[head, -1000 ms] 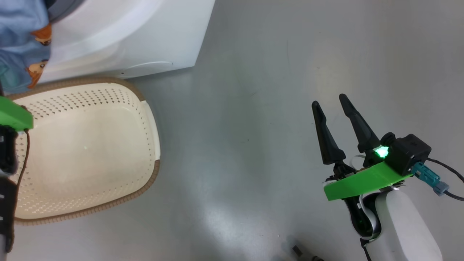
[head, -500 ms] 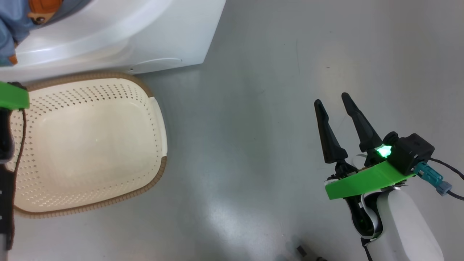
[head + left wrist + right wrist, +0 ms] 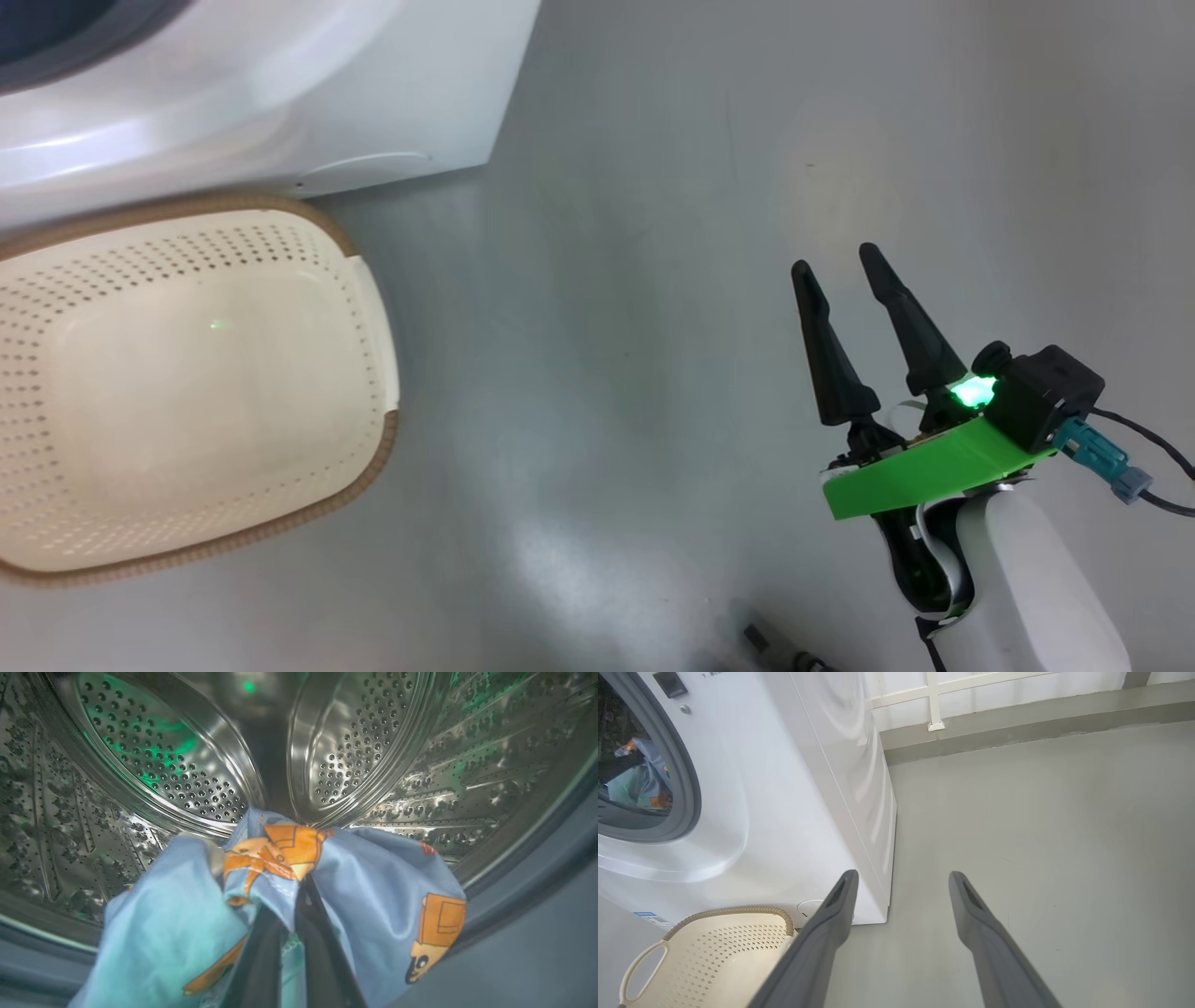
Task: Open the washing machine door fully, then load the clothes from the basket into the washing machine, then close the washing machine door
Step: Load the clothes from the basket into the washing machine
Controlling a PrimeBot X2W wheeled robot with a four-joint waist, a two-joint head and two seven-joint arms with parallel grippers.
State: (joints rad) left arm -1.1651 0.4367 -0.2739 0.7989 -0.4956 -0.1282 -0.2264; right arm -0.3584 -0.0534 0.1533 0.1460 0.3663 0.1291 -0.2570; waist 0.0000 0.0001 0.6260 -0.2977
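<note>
- My left end effector (image 3: 297, 896) is clamped shut on a light-blue fabric garment (image 3: 373, 872) with orange cartoon prints. It holds the garment inside the perforated steel drum (image 3: 355, 742) of the big white front-loading washing machine (image 3: 373, 93).
- My right end effector (image 3: 836, 261) stands wide open and empty above the grey floor (image 3: 607, 327).
- The cream perforated plastic basket (image 3: 373, 448) sits just beside the machine front, with nothing in it.
- Risk: the garment's trailing end hangs near the grey rubber gasket (image 3: 537, 905). Releasing early could leave it across the lip, where the door would trap it.
- One second ago the garment hung at the machine's door opening.

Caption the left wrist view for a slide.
The left gripper, shut on light-blue fabric clothes printed with orange cartoon animals, inside the perforated steel washing machine drum.
</note>
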